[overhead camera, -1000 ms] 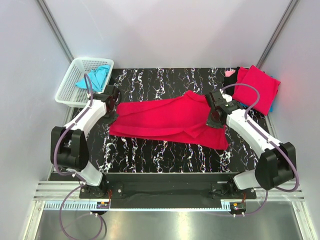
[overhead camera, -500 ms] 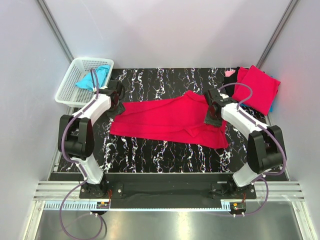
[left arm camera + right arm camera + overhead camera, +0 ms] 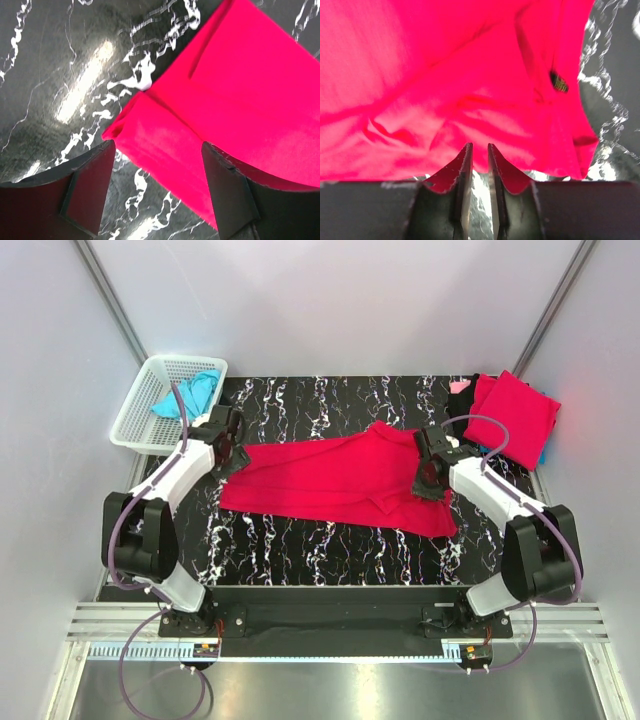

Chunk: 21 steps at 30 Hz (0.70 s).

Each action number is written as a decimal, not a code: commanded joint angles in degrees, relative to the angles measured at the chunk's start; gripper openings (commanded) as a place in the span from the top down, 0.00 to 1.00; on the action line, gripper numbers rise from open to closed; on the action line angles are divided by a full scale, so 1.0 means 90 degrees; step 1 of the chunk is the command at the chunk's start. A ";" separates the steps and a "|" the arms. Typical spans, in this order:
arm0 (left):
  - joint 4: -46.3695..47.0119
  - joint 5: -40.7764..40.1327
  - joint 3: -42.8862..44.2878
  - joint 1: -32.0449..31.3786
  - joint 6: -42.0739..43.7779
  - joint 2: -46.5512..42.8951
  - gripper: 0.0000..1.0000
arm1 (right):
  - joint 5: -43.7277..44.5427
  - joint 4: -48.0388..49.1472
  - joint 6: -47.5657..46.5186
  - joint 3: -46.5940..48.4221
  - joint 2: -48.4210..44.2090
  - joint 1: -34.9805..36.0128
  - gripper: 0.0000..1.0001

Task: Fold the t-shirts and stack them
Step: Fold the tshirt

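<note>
The left pincer (image 3: 157, 150) stands wide open and holds nothing, and the left corner of the red shirt (image 3: 330, 475) shows between its fingers; that shirt lies spread, partly folded, across the middle of the black marbled table (image 3: 330, 400). The right pincer (image 3: 478, 147) is almost closed, only a narrow slit between its fingers, its tips at the shirt's right edge and gripping nothing. A second red shirt (image 3: 515, 415) lies folded at the table's far right corner, and a turquoise shirt (image 3: 190, 392) sits crumpled in the white basket (image 3: 135, 425) at the far left.
</note>
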 commanded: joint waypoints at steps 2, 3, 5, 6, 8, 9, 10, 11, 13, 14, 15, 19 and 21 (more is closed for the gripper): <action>0.0003 0.0285 -0.0226 -0.0237 0.0111 -0.0315 0.26 | -0.0611 0.0077 -0.0017 -0.0397 -0.0399 0.0007 0.76; 0.0002 0.0304 -0.0265 -0.0266 0.0120 -0.0325 0.26 | -0.0699 0.0136 -0.0007 -0.0504 -0.0438 -0.0003 0.76; -0.0007 0.0412 -0.0343 -0.0344 0.0140 -0.0325 0.26 | -0.0806 0.0224 -0.0055 -0.0583 -0.0507 0.0007 0.76; -0.0007 0.0470 -0.0363 -0.0374 0.0159 -0.0316 0.26 | -0.0981 0.0369 -0.0114 -0.0632 -0.0507 -0.0003 0.76; 0.0012 0.0665 -0.0363 -0.0393 0.0198 -0.0247 0.26 | -0.1139 0.0497 -0.0212 -0.0642 -0.0487 0.0016 0.76; 0.0012 0.0743 -0.0324 -0.0423 0.0266 -0.0218 0.26 | -0.1217 0.0536 -0.0251 -0.0565 -0.0449 0.0016 0.76; 0.0041 0.0899 -0.0305 -0.0452 0.0305 -0.0199 0.26 | -0.1208 0.0517 -0.0280 -0.0515 -0.0332 0.0016 0.76; 0.0022 0.0929 -0.0266 -0.0481 0.0374 -0.0160 0.27 | -0.1169 0.0517 -0.0309 -0.0457 -0.0263 0.0007 0.77; 0.0012 0.0939 -0.0226 -0.0569 0.0394 -0.0159 0.27 | -0.1236 0.0527 -0.0426 -0.0310 -0.0069 0.0007 0.81; 0.0012 0.0881 -0.0226 -0.0579 0.0384 -0.0150 0.27 | -0.1305 0.0546 -0.0427 -0.0262 -0.0019 0.0007 0.82; -0.0007 0.0832 -0.0226 -0.0569 0.0374 -0.0150 0.27 | -0.1479 0.0585 -0.0436 -0.0174 0.0020 0.0007 0.82; -0.0241 0.0404 -0.0080 -0.0569 0.0316 0.0084 0.29 | -0.1803 0.0654 -0.0436 -0.0037 0.0069 0.0016 0.84; -0.0397 0.0237 -0.0080 -0.0569 0.0190 0.0163 0.32 | -0.1939 0.0654 -0.0417 0.0002 0.0079 0.0016 0.84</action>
